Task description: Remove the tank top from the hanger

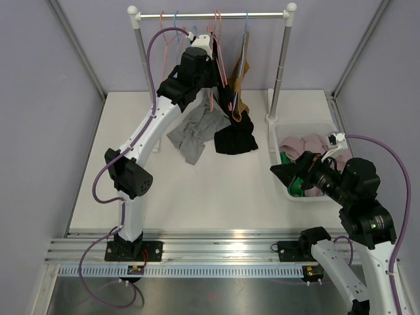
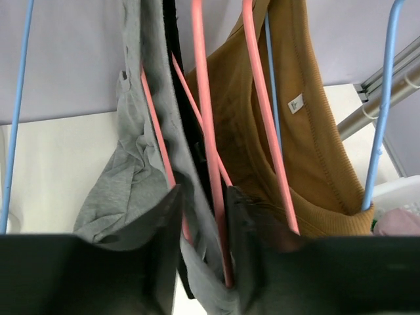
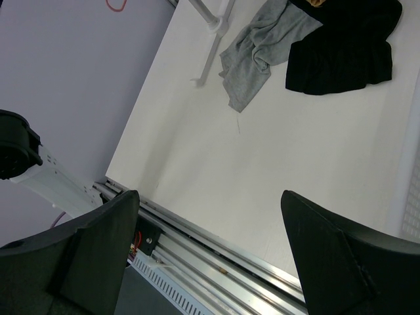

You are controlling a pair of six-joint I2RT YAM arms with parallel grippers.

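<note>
A grey tank top (image 1: 195, 131) hangs from a pink hanger (image 1: 218, 46) on the rack, and its lower part lies bunched on the table. My left gripper (image 1: 211, 58) is raised to the rack. In the left wrist view its jaws (image 2: 205, 256) pinch the grey tank top (image 2: 125, 177) together with the pink hanger (image 2: 203, 131) wire. My right gripper (image 1: 283, 172) hovers high beside the bin, open and holding nothing, and its wrist view shows the same open jaws (image 3: 210, 243) over bare table.
A mustard-brown tank top (image 2: 308, 144) on a blue hanger (image 2: 380, 118) hangs just right of the grip. A black garment (image 1: 235, 139) trails onto the table. The rack bar (image 1: 210, 14) carries several hangers. A white bin (image 1: 272, 141) of clothes sits at right.
</note>
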